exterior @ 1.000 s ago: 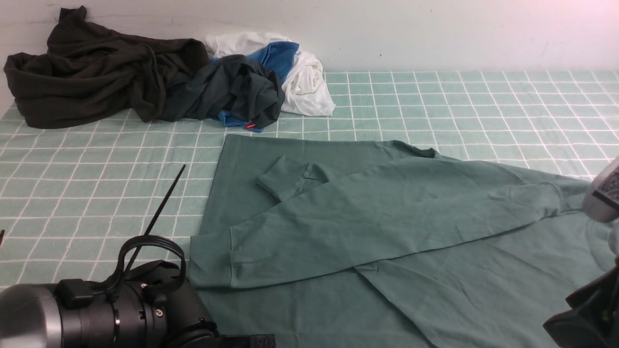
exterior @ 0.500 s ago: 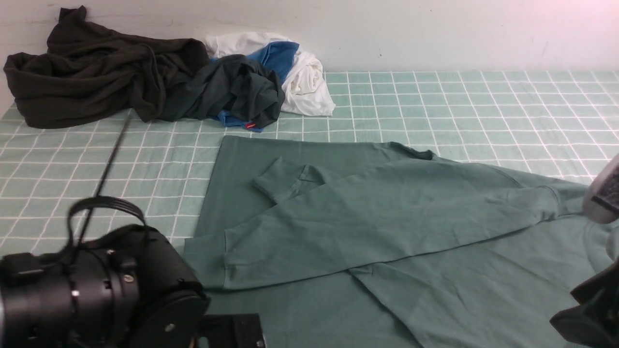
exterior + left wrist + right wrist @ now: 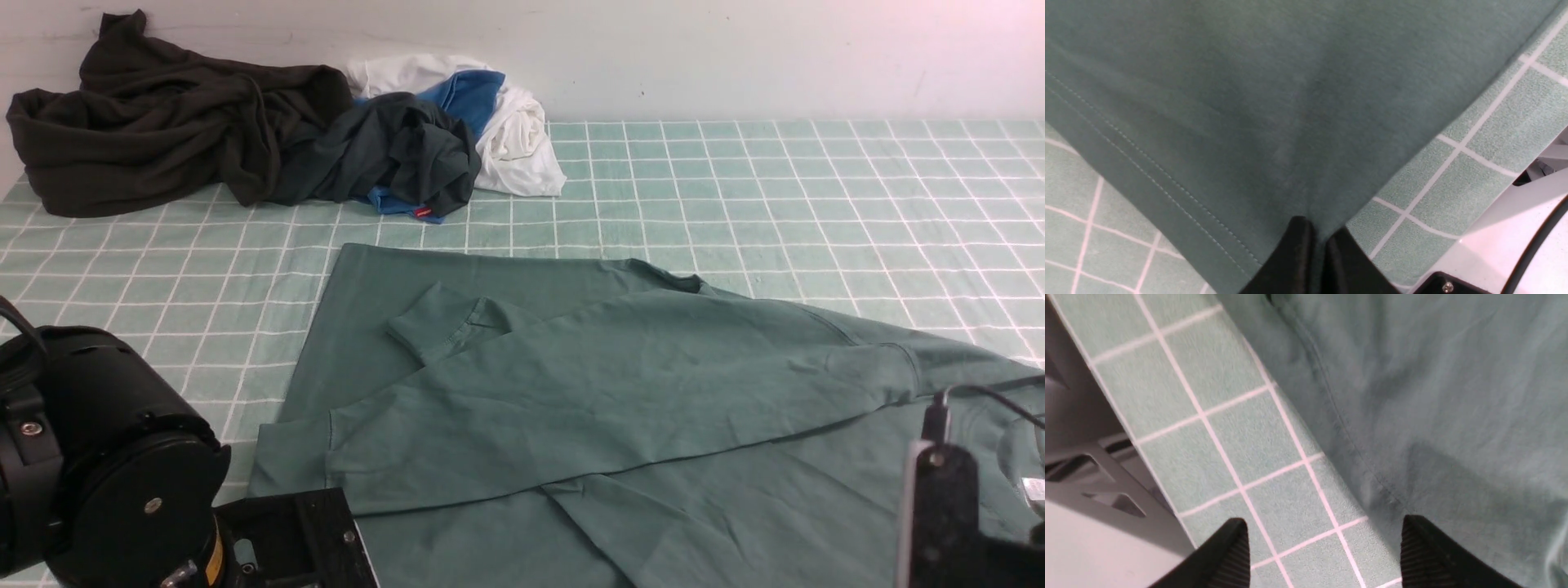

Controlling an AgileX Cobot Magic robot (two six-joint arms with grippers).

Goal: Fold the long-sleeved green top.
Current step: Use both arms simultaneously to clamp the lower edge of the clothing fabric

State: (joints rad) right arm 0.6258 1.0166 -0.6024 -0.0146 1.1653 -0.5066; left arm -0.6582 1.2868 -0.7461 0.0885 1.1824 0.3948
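Green top (image 3: 1274, 102) in closed L tool (image 3: 1319, 241)

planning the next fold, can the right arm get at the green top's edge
Probably yes: the right gripper is open over the green top, its edge between the jaws, nothing blocking.

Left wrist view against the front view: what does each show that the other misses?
Only the left wrist view shows the left pincer shut on a corner of the green top, where its stitched hem ends. Only the front view shows most of the top spread out with both sleeves folded across it, and the pile of other clothes at the far left by the wall. Both show the top lying on the checked cloth.
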